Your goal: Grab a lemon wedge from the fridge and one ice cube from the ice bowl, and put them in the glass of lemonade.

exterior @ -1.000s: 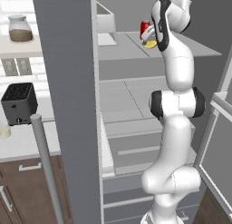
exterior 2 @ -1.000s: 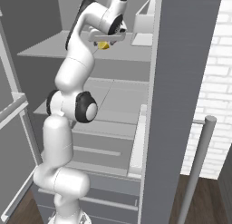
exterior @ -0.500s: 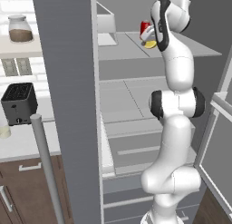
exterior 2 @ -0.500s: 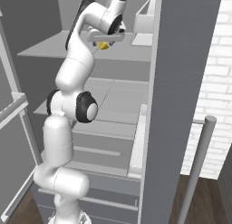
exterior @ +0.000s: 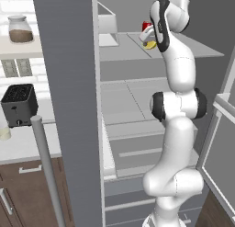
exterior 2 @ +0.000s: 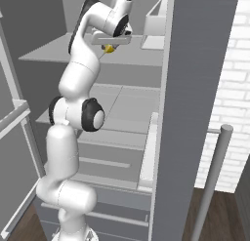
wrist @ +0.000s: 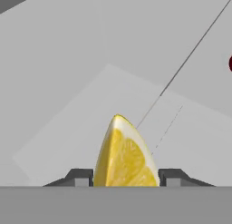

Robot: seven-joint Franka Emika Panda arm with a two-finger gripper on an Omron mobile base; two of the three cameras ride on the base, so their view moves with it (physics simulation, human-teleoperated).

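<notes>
Yellow, crescent-shaped lemon wedge (wrist: 124,155) is seen standing on its rind edge on the pale grey upper shelf (exterior: 128,49) of the tall dark grey fridge (exterior: 71,106), its pulp face turned to the hand camera. It is judged light, soft and wet on the cut faces, so easily squashed or slipped; the firmer rind and the flat sides are judged the best places to be pinched, gently. The two-finger gripper (wrist: 123,177) is placed around the wedge, one dark fingertip at each side, touching or very nearly so; whether the wedge is actually clamped cannot be told. A red object (exterior: 147,26) is seen just behind the wedge. The white arm (exterior: 176,129) is stretched tall from the base, elbow bent, wrist folded down over the shelf.
</notes>
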